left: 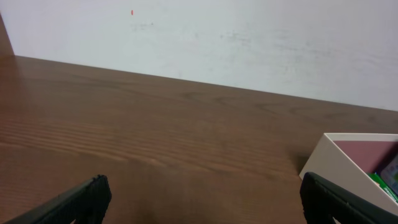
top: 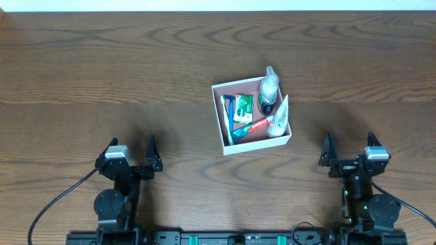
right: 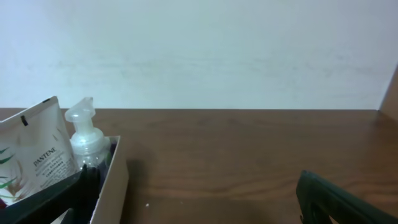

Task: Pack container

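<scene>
The container (top: 219, 114), a shallow white-walled box with a pinkish-brown inside, sits at the table's middle. It holds a clear pump bottle (top: 270, 88), a white Pantene sachet (top: 279, 117), a green packet (top: 244, 106), a blue razor (top: 229, 109) and a toothpaste tube (top: 248, 127). My left gripper (top: 133, 151) is open and empty at the near left. My right gripper (top: 349, 148) is open and empty at the near right. The left wrist view shows the container's corner (left: 339, 163). The right wrist view shows its wall (right: 115, 180), the bottle (right: 86, 140) and the sachet (right: 36, 149).
Brown wooden table (top: 109, 75) all round the container. A white wall (left: 217, 37) stands behind the table's far edge. Black cables (top: 58, 201) run from both grippers towards the picture's edges.
</scene>
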Controlling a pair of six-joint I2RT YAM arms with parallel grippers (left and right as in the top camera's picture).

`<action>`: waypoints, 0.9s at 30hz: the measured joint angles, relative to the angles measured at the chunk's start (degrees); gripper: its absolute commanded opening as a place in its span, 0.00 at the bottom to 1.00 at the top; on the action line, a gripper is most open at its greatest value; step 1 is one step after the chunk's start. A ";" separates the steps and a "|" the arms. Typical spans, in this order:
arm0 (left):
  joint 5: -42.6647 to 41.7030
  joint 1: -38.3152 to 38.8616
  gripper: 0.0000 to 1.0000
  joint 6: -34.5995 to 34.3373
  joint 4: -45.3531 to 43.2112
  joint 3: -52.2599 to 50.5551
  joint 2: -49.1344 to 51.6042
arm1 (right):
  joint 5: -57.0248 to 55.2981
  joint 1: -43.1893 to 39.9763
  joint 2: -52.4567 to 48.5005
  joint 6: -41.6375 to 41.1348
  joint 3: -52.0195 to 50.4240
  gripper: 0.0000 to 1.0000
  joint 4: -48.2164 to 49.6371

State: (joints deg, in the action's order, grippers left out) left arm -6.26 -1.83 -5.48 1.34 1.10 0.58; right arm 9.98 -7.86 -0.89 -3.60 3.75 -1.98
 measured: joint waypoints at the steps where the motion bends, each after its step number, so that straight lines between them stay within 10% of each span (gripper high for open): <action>1: 0.00 0.00 0.98 -0.02 0.02 0.00 0.02 | 0.13 0.22 0.04 0.00 0.00 0.99 -0.13; 27: 0.00 -0.02 0.98 0.00 0.00 0.00 0.02 | 0.61 3.58 0.20 9.97 -0.39 0.99 -7.41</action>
State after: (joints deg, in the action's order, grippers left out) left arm -6.26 -1.85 -5.48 1.34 1.10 0.60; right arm 10.59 -4.27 -0.69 6.37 3.36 -9.39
